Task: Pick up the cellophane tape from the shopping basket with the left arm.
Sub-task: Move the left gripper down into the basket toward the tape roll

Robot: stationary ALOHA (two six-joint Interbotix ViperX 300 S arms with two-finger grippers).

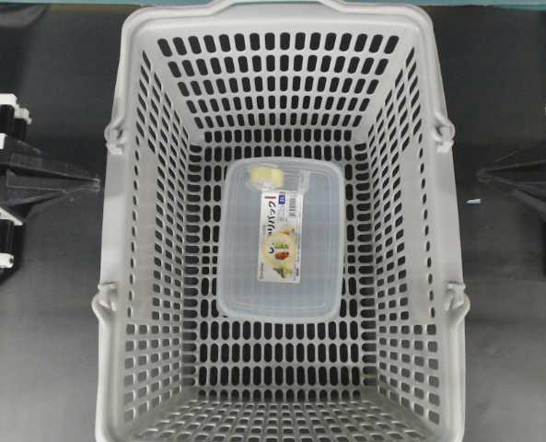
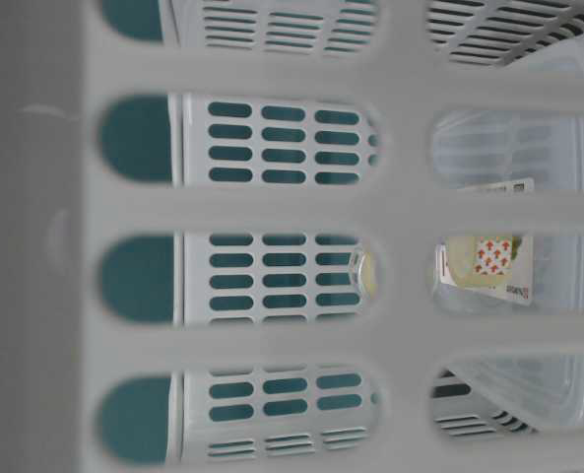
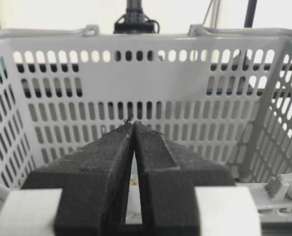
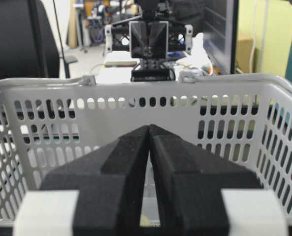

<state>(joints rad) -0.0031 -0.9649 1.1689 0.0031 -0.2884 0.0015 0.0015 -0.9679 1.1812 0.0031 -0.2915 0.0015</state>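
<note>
While both of our arms wait outside it, the shopping basket point(image 1: 277, 55) fills most of the overhead view, a large light-grey tub with slotted walls and floor, sitting on a dark table point(image 1: 42, 350). On the basket floor, roughly in the middle, lies a clear rectangular box point(image 1: 282, 276) with a colourful paper label point(image 1: 283, 238) on its lid. At the far left corner of that box we see the cellophane tape point(image 1: 271, 173), a small pale yellowish roll; whether it rests on the lid or inside the box we cannot tell. From the table-level view, through the basket's blurred near wall, a sliver of the tape point(image 2: 366, 272) shows beside the label.

Our left gripper point(image 1: 96, 184) points in from the left edge of the overhead view, just outside the basket wall, well apart from the tape. From its wrist camera its two black foam fingers point(image 3: 101, 162) meet at the tips, holding nothing. Our right gripper point(image 1: 481, 173) mirrors it at the right, its fingers point(image 4: 121, 162) likewise pressed together and empty
</note>
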